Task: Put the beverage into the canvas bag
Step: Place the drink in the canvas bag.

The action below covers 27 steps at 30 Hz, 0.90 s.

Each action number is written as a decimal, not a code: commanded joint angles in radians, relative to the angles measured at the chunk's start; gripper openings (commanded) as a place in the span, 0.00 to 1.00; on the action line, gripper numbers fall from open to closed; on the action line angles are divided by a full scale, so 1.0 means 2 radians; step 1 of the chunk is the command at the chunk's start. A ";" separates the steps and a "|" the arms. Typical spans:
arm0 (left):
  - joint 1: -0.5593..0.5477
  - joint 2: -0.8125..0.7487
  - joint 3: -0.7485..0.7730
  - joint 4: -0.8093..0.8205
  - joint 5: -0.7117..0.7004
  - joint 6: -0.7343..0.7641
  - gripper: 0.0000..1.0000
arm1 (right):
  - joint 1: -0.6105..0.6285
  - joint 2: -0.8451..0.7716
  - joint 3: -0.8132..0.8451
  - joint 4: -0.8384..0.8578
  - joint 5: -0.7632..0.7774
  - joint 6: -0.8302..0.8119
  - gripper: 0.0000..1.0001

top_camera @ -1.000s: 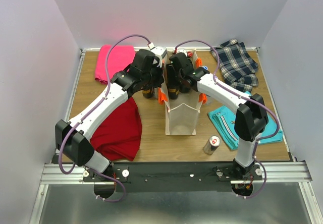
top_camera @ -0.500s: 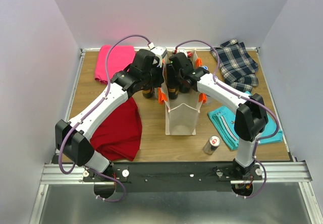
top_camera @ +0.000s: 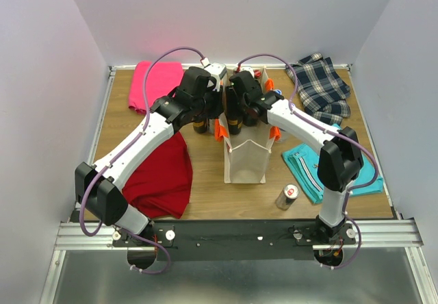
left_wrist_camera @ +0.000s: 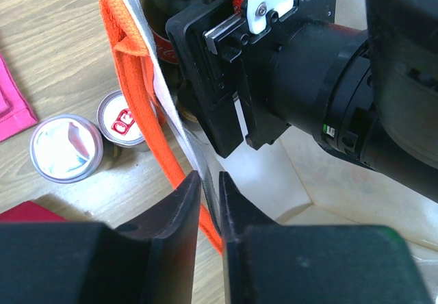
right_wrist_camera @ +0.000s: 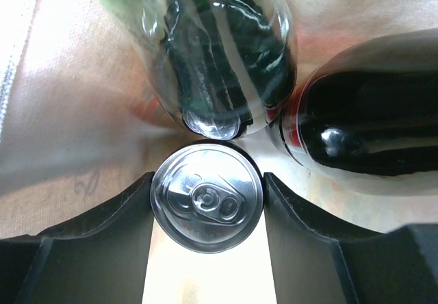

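The canvas bag (top_camera: 245, 161) stands upright mid-table with orange straps (left_wrist_camera: 137, 78). My right gripper (right_wrist_camera: 207, 211) reaches down inside it, shut on a silver beverage can (right_wrist_camera: 207, 207) whose sides both fingers touch. Two bottles stand in the bag beside the can: a clear one with dark drink (right_wrist_camera: 226, 51) and a cola bottle (right_wrist_camera: 369, 126). My left gripper (left_wrist_camera: 209, 187) is at the bag's left rim (left_wrist_camera: 161, 92). Its jaws are narrowly apart, with the thin canvas edge running through the gap. In the top view both grippers (top_camera: 220, 109) (top_camera: 241, 116) meet over the bag's far end.
Two cans (left_wrist_camera: 66, 148) (left_wrist_camera: 123, 119) stand on the wood left of the bag and another can (top_camera: 289, 196) at its front right. A red cloth (top_camera: 161, 174), pink cloth (top_camera: 154, 81), plaid cloth (top_camera: 318, 85) and teal cloth (top_camera: 328, 167) lie around.
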 commanded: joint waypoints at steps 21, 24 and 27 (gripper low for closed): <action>-0.002 -0.009 0.010 0.007 0.010 0.005 0.37 | -0.007 -0.049 0.031 0.021 0.024 -0.004 0.71; -0.003 -0.010 0.010 0.006 0.009 0.006 0.38 | -0.007 -0.050 0.031 0.028 0.021 -0.007 0.74; -0.002 -0.011 0.009 0.005 0.007 0.006 0.38 | -0.007 -0.040 0.033 0.029 0.019 -0.007 0.74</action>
